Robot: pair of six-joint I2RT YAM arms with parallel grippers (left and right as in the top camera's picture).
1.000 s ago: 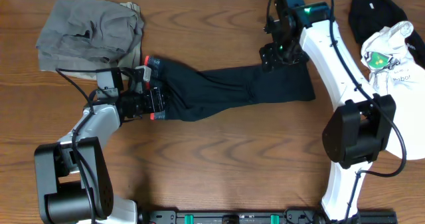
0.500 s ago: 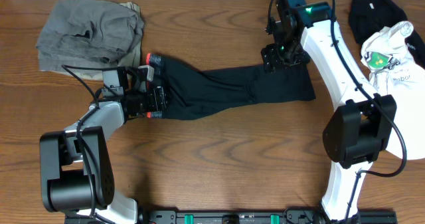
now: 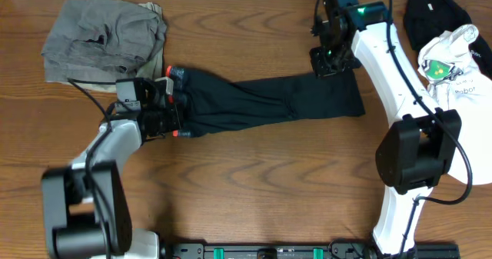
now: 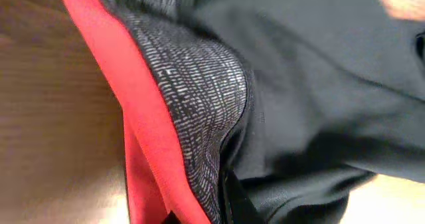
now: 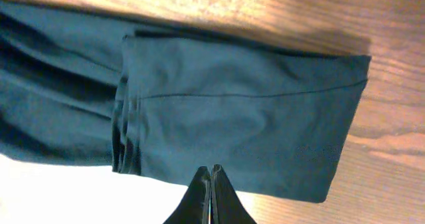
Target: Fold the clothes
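One pair of trousers (image 3: 261, 105) lies crosswise — waistband (image 4: 192, 98) toward left hand (image 3: 175, 113).

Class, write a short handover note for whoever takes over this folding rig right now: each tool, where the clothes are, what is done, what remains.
Left tool: shut on the black trousers at the grey, red-lined waistband.
Right tool: shut and empty, hovering above the leg end.
Trousers lie stretched across the table as one long strip.
Done: laid out lengthwise. To do: fold end to end.
A grey garment, a black garment and a white item lie at the sides.
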